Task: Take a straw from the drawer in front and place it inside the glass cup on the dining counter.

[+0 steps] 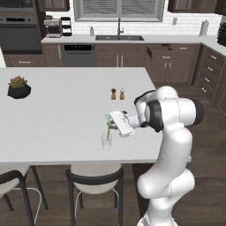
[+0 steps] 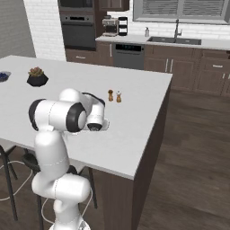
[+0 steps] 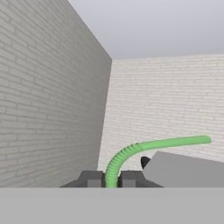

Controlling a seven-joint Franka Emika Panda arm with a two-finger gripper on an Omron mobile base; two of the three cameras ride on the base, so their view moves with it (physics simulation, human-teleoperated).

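The big white-topped rectangular dining counter (image 1: 57, 110) with its dark brown base is filling the middle of the room. The white jointed arm (image 1: 170, 132) is reaching over the counter's near edge, hand turned sideways. The dark-brown panelled wooden drawer (image 1: 167, 56) is sitting in the back cabinet run, well away from the arm. A black faceted pot with a succulent (image 1: 18, 88) is resting at the counter's far left. Brown and white shakers (image 1: 117, 94) are standing just beyond the hand. The small clear glass tumbler (image 1: 106, 141) is standing on the counter, just below the gripper (image 1: 111, 123). Pincer is pinched narrow on a bendy green straw (image 3: 144, 151), whose lower end is hanging at the cup's mouth.
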